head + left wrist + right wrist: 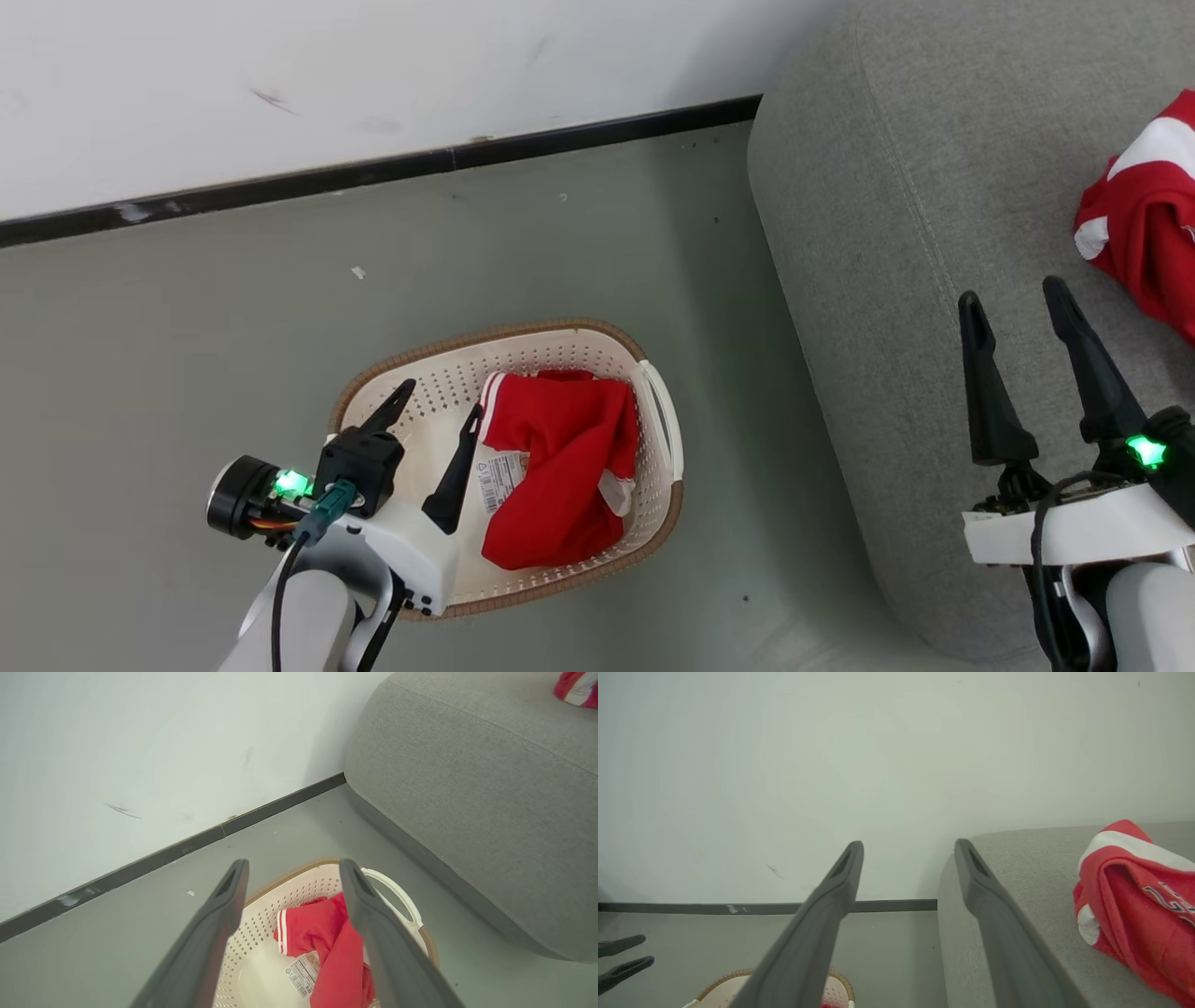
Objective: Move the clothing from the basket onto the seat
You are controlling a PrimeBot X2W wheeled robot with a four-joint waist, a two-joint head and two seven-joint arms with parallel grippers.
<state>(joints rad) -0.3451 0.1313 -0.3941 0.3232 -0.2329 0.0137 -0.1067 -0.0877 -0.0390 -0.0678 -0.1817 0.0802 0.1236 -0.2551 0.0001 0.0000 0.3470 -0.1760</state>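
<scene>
A red garment with white stripes (pixel 560 467) lies crumpled in the right half of the cream basket (pixel 429 392) on the floor; a paper label (pixel 499 481) shows on the basket's bottom. My left gripper (pixel 443 406) hangs open over the basket's left half, its right finger just left of the cloth. From the left wrist the red garment (pixel 327 938) sits partly behind the right finger. A second red garment (pixel 1144 219) rests on the grey seat (pixel 915 187). My right gripper (pixel 1013 303) is open above the seat, left of that garment (pixel 1129 891).
A white wall (pixel 327 75) with a dark baseboard (pixel 373 173) runs behind the basket. Grey floor (pixel 187 327) lies to the basket's left and between it and the seat. The basket's white handle (pixel 663 415) faces the seat.
</scene>
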